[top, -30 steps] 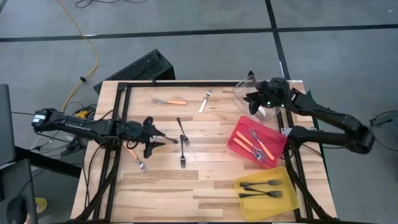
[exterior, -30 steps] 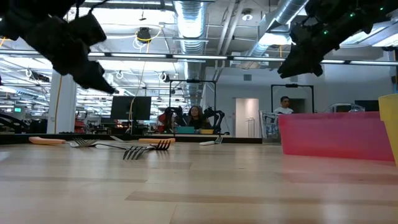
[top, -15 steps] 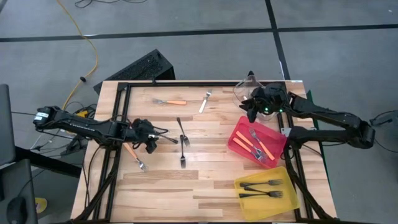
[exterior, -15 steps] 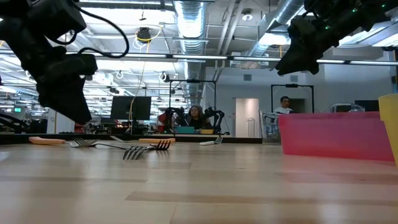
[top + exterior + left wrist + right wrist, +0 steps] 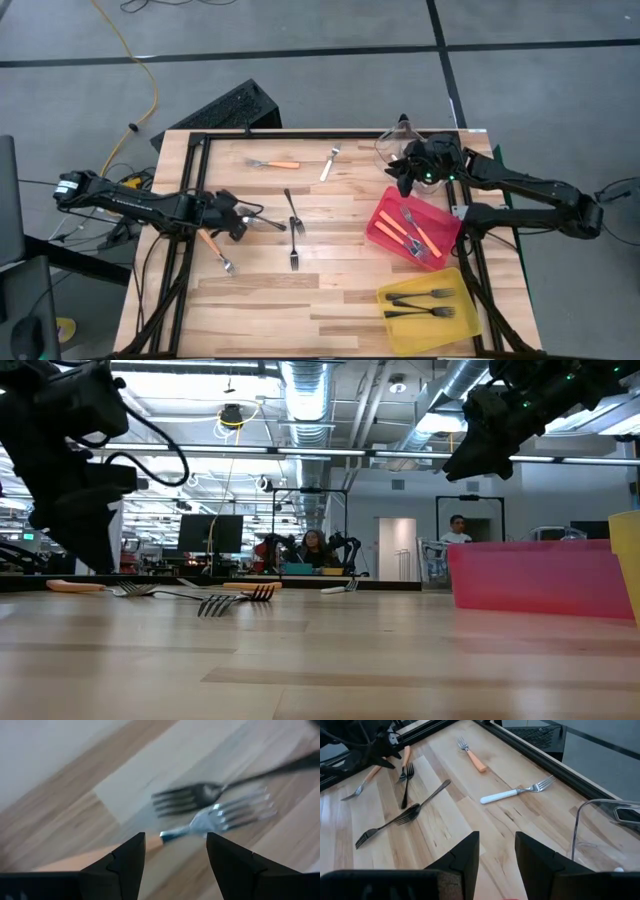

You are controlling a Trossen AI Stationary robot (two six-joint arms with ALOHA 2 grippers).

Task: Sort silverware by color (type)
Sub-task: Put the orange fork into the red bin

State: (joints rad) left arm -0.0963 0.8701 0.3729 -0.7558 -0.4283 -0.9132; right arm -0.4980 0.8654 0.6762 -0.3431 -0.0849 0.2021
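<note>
The left gripper (image 5: 240, 222) is low over the left side of the wooden table (image 5: 340, 300) with its fingers open, right above an orange-handled fork (image 5: 220, 817) and holding nothing, with a black fork (image 5: 200, 795) just beside it. The right gripper (image 5: 405, 172) hangs in the air by the clear bin (image 5: 392, 147) at the far right corner, its fingers a little apart and empty. More forks lie loose on the table, like a white-handled fork (image 5: 512, 794) and another orange fork (image 5: 275, 164), while the red bin (image 5: 385, 222) holds orange forks and the yellow bin (image 5: 470, 315) holds black forks.
</note>
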